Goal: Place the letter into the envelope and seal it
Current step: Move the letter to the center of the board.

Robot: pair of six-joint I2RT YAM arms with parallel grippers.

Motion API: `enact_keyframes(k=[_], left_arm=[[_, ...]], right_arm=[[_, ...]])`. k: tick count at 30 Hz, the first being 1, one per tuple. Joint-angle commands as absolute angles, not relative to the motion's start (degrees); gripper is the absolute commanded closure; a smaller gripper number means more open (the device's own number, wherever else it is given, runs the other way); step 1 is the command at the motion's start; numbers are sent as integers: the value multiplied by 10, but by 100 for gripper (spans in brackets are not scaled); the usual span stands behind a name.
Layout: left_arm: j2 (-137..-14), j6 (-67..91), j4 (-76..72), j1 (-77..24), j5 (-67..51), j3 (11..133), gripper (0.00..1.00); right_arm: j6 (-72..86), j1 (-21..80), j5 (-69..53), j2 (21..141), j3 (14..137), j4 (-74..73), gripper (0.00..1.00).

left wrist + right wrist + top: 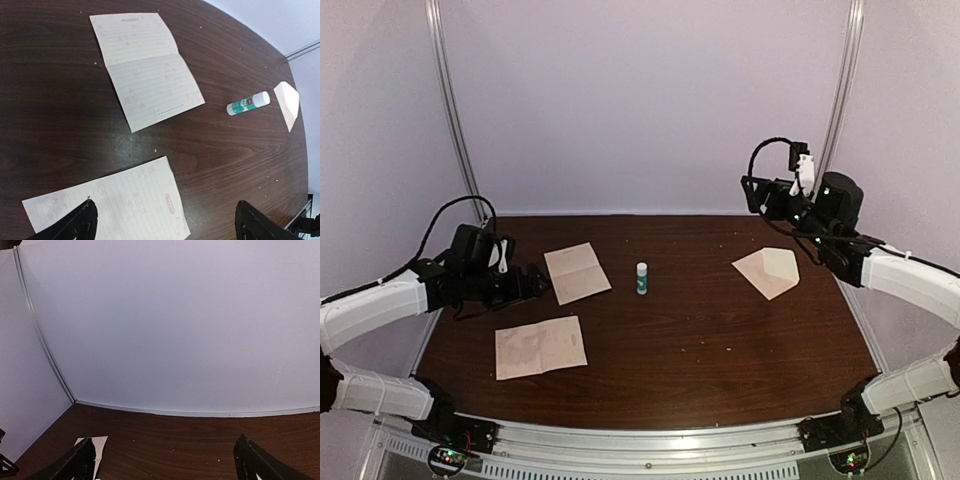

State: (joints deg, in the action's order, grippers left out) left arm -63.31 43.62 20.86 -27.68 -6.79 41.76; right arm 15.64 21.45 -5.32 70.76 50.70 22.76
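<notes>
Barely begun. Envelope (pixel 768 271) flat at far right, flap seemingly open, no letter inside. Far sheet (pixel 577 272) and near sheet (pixel 540 346) at left, well apart from it. Left gripper (pixel 164 212) and right gripper (pixel 165 447): jaws spread wide, empty. Pending: inserting, gluing, sealing.

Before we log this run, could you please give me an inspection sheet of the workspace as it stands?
Surface: dark brown wooden table, with pale specks scattered on it.
Job's things: small pale beige-pink paper envelope with a pointed flap lies flat at the right. Two creased, lined pale paper sheets lie at the left, far sheet and near sheet, neither in the envelope. White glue stick with green label sits mid-table, touching nothing.
Clutter: nothing seen.
Grippers: left gripper open over the table's left side, empty; right gripper open, raised, facing the back wall, empty.
Cables: black cable loops over the left arm; another above the right wrist.
Surroundings: pale lilac walls, metal frame posts.
</notes>
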Motion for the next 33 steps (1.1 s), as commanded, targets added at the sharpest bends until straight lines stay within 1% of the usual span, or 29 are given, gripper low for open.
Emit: enact_keyframes(k=[1, 3, 6, 9, 15, 21, 24, 33], left_arm=[[-673, 385, 168, -264, -95, 392, 3], [-696, 367, 166, -264, -106, 391, 4], [-702, 356, 162, -263, -128, 372, 4], [-696, 361, 167, -264, -146, 350, 4], [-703, 358, 188, -264, -131, 326, 4], [-672, 404, 188, -267, -89, 299, 5], [-659, 439, 188, -270, -67, 287, 5], [-697, 479, 205, -299, -10, 318, 4]], right_arm=[[168, 270, -9, 688, 515, 138, 3], [199, 294, -28, 689, 512, 121, 2], [248, 313, -121, 709, 519, 94, 2], [292, 338, -155, 721, 510, 100, 2], [351, 357, -159, 738, 519, 90, 2], [340, 359, -150, 727, 538, 31, 2], [337, 359, -157, 713, 526, 26, 1], [333, 358, -176, 666, 485, 44, 1]])
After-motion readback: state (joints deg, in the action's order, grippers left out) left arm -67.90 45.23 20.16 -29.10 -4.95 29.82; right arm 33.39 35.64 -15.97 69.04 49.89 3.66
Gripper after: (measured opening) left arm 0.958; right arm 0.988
